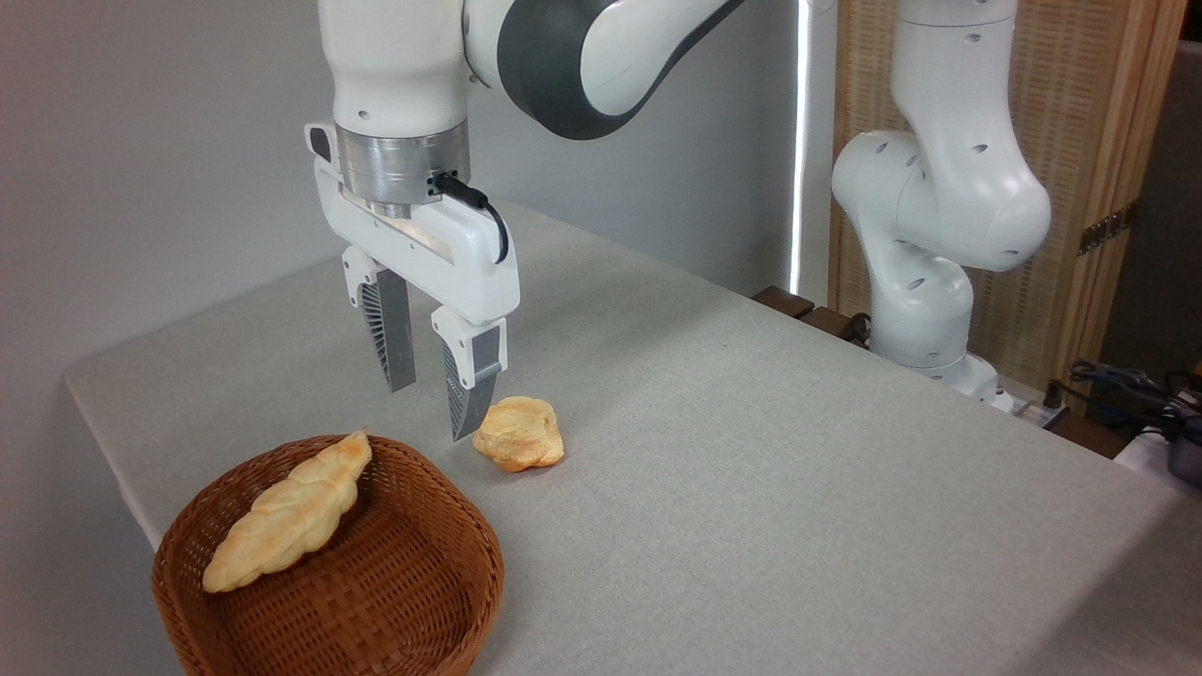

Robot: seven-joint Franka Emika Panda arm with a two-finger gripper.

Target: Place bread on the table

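- Gripper (432, 408): jaws spread apart, nothing held; it hangs above the table (751, 451), just beyond the far rim of the wicker basket (413, 601).
- Braided loaf (286, 512): lies in the basket at the near left, slanting inside its left rim with one tip at the far edge.
- Small bun (519, 433): rests on the cloth, just right of the right fingertip.
- Step in hand, as judged: approach; the loaf is not yet grasped.
- Next move calls for shifting nearer and left, descending, and closing across the loaf's middle while avoiding the rim.
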